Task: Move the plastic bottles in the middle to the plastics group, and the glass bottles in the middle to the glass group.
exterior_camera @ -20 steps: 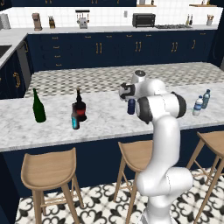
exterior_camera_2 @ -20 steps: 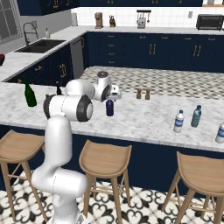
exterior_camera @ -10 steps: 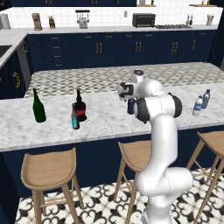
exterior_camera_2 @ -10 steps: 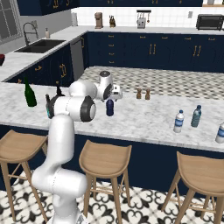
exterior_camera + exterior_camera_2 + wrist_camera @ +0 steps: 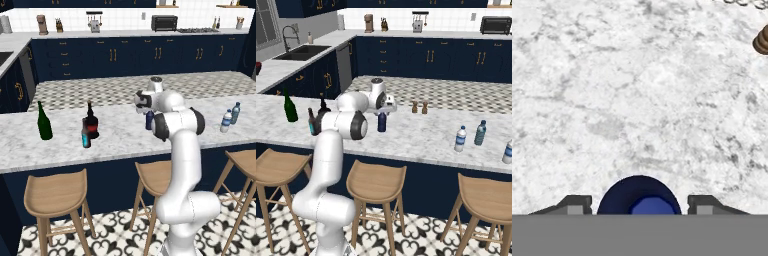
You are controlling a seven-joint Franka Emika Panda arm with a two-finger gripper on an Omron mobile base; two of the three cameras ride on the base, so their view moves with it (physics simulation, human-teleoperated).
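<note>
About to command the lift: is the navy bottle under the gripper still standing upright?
Upright. The navy bottle stands vertical on the marble counter, and the hand view looks straight down on its round cap between the fingertips.

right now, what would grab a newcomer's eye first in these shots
The white arm bent over the marble counter, its gripper straddling the navy bottle at mid-counter. Next, the green wine bottle and red-labelled bottle at the counter's left, with two pale water bottles far right.

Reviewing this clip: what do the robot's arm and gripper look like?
A glossy white arm of rounded tube segments on a bulbous white base, with dark grey discs at the joints. The gripper is small, with two dark fingertips with paler grey patches. No cables or markings are visible.
</note>
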